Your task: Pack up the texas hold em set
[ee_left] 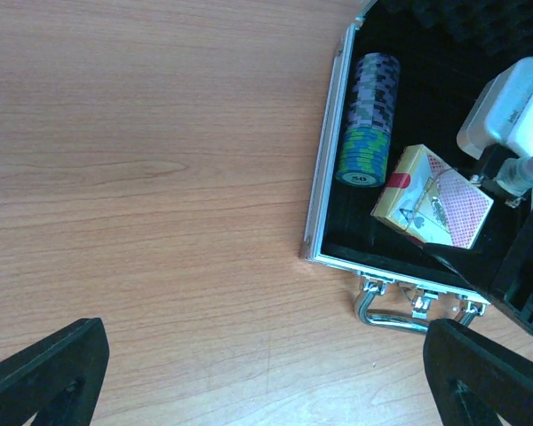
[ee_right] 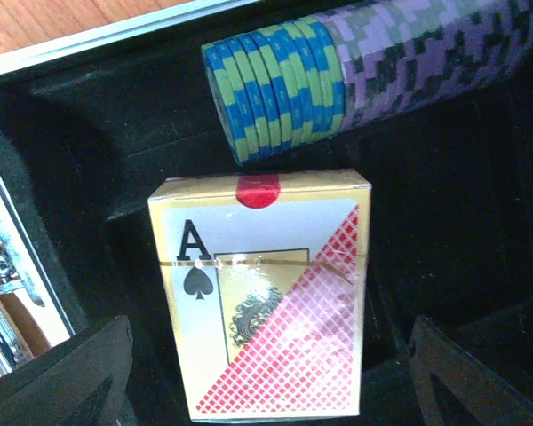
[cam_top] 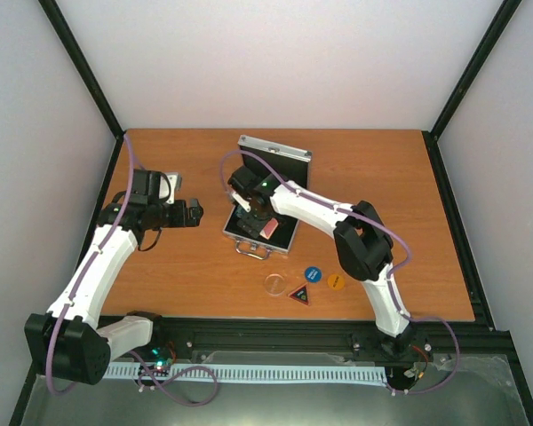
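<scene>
The silver case [cam_top: 234, 232] lies open mid-table, its lid [cam_top: 275, 160] raised at the back. A row of poker chips [ee_right: 355, 71] lies in its black lining, with the red-backed card deck [ee_right: 266, 302] beside it, tilted. My right gripper [ee_right: 266, 382] is open inside the case, a finger on each side of the deck with gaps between. My left gripper [ee_left: 266, 390] is open and empty above bare table left of the case; its view shows the chips [ee_left: 367, 120], deck [ee_left: 435, 200] and handle [ee_left: 400, 315]. Round buttons [cam_top: 314, 273] and a triangular button [cam_top: 299, 294] lie on the table.
An orange round button [cam_top: 335, 282] and a clear disc [cam_top: 274, 284] lie with the others in front of the case. The black frame posts and white walls close in the table. The table's front rail [cam_top: 275, 333] runs along the near edge.
</scene>
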